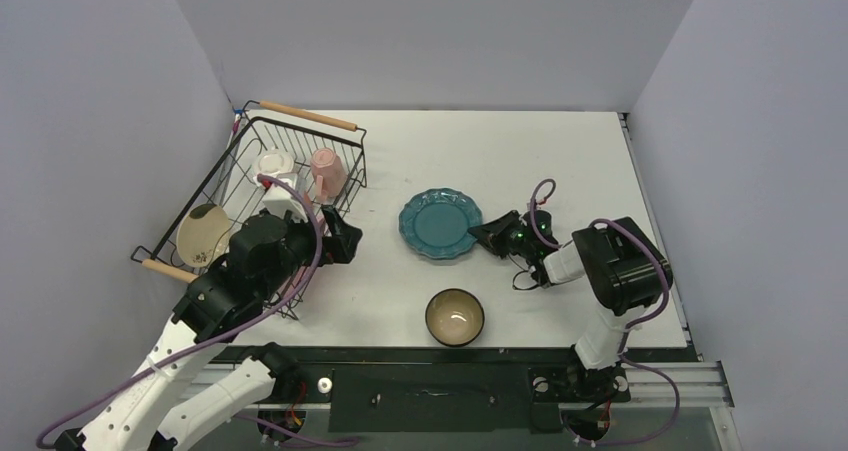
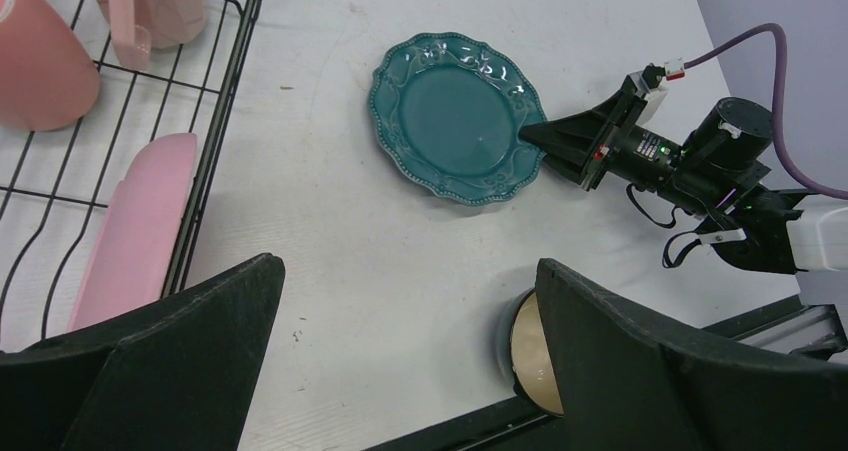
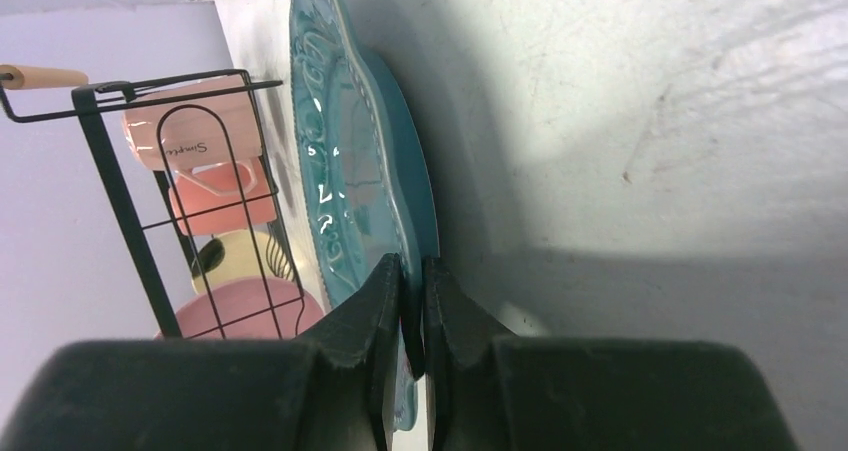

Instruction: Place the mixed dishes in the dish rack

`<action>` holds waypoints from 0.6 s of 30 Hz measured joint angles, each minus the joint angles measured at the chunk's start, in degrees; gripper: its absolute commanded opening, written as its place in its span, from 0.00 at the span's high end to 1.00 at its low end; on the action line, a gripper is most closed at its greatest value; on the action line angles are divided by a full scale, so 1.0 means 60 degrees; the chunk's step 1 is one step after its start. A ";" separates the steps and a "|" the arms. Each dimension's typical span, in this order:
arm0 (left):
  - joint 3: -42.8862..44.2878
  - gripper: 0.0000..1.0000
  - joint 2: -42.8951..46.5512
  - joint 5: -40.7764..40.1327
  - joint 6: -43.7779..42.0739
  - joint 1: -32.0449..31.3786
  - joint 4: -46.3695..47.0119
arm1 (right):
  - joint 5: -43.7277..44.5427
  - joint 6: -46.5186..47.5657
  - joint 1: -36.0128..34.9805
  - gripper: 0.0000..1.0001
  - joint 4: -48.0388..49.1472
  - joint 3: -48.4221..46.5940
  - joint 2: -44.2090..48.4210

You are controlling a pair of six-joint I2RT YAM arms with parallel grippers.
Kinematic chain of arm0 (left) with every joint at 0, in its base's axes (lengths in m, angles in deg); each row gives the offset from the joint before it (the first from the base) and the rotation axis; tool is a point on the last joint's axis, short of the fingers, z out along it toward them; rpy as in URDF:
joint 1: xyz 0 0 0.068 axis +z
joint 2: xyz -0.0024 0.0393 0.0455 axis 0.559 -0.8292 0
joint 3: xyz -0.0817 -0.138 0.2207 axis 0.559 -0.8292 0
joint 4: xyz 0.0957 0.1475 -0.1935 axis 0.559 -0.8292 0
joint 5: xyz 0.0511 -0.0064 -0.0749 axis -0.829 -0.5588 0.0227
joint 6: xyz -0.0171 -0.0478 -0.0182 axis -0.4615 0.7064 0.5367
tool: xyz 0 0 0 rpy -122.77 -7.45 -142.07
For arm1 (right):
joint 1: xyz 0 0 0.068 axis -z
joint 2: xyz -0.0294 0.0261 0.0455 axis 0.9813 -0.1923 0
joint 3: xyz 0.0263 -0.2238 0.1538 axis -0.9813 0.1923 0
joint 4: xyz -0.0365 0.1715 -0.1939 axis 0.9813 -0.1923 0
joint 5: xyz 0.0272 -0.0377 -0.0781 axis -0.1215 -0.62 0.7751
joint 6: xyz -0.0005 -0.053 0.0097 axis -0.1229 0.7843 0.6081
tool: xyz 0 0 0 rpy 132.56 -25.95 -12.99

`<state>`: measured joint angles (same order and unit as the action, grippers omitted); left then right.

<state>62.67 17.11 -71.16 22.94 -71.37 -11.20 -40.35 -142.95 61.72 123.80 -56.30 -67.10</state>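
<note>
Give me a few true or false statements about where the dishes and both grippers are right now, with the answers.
1. The right gripper has its jaws closed on the rim of the teal scalloped ceramic plate. True.
2. The dark round bowl with cream inside sits in the black wire dish rack. False: it stands on the white table, outside the rack.
3. The left gripper is shut on a dish. False: its jaws are open and empty.
4. A pink ceramic plate stands in the rack. True.

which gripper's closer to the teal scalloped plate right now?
Right. The right gripper pinches the teal scalloped plate at its right rim; the left gripper hangs open by the dish rack, left of the plate.
</note>
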 measured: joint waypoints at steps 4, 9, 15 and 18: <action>0.0000 0.03 -0.0361 0.0353 0.0226 0.0000 0.0138 | -0.0244 -0.0168 0.0157 1.00 -0.0084 0.0291 0.0441; 0.0000 0.03 -0.0991 0.1035 0.0645 0.0000 0.0477 | -0.0583 -0.0423 0.0255 1.00 -0.0051 0.0532 0.0991; 0.0000 0.03 -0.1745 0.1916 0.1191 0.0000 0.0969 | -0.1177 -0.1169 0.0310 1.00 0.0736 0.0790 0.1293; 0.0000 0.03 -0.2109 0.2146 0.1450 0.0018 0.1115 | -0.1424 -0.1596 0.0310 1.00 0.1158 0.0954 0.1461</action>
<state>62.67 4.45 -58.29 31.64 -71.26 -4.51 -48.89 -152.52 63.58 130.75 -50.57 -58.33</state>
